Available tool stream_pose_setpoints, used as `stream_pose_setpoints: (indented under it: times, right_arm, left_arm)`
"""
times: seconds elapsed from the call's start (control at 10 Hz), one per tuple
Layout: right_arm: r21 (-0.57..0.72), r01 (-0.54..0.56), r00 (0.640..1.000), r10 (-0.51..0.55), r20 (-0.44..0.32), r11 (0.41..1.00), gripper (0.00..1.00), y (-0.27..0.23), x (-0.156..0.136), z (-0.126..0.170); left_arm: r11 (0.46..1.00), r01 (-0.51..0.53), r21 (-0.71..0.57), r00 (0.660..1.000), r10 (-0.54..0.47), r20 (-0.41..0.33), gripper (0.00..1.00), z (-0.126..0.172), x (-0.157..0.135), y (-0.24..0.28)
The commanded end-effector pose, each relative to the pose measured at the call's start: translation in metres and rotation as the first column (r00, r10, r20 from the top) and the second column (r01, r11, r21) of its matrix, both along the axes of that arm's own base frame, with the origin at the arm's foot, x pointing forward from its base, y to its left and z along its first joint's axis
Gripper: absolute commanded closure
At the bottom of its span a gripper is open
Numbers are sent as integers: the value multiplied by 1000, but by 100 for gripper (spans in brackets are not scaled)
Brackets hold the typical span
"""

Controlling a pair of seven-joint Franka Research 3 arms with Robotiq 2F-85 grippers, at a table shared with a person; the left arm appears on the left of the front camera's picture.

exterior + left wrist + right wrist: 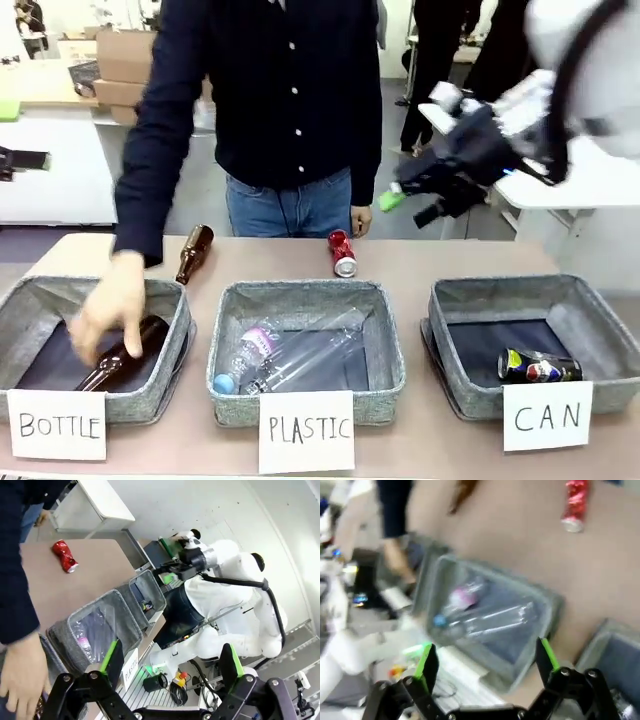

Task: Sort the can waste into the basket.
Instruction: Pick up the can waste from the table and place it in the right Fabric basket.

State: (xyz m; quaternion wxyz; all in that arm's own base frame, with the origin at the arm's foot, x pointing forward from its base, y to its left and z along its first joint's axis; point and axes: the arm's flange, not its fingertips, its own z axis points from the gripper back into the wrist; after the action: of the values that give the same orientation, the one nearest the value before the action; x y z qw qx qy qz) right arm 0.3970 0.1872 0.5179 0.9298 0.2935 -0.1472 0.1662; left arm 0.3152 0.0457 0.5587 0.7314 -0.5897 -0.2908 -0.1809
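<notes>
right arm [590, 70] raised high on its own side, wrist angled down toward centre. right claw [410, 205] wide open, empty, in mid-air. left claw [171, 657] wide open, empty, green pads [110, 655] far apart.

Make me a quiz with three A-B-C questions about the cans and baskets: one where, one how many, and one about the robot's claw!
1. How many cans lie in the CAN basket?
A three. B none. C one.

2. Where is the red can?
A in the CAN basket. B on the table, behind the PLASTIC basket. C on the floor.

3. How is the right gripper?
A open and empty. B shut on the red can. C shut tight on nothing.

Answers:
1 C: just one dark blue can lies inside.
2 B: it lies on its side on the bare tabletop.
3 A: its jaws stand wide apart with nothing between them.
</notes>
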Motion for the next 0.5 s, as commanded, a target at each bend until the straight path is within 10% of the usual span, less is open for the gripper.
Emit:
stream_pose_setpoints:
  times: [0.0, 0.4]
  right_arm:
    - [-208, 69, 998, -66, 21, 976, 0, 14, 38, -7]
    - [-188, 22, 999, -16, 30, 982, 0, 20, 37, -23]
  left_arm:
    - [1000, 0, -25, 1000, 0, 5, 0, 4, -2, -1]
    - [1000, 0, -25, 1000, 0, 5, 0, 4, -2, -1]
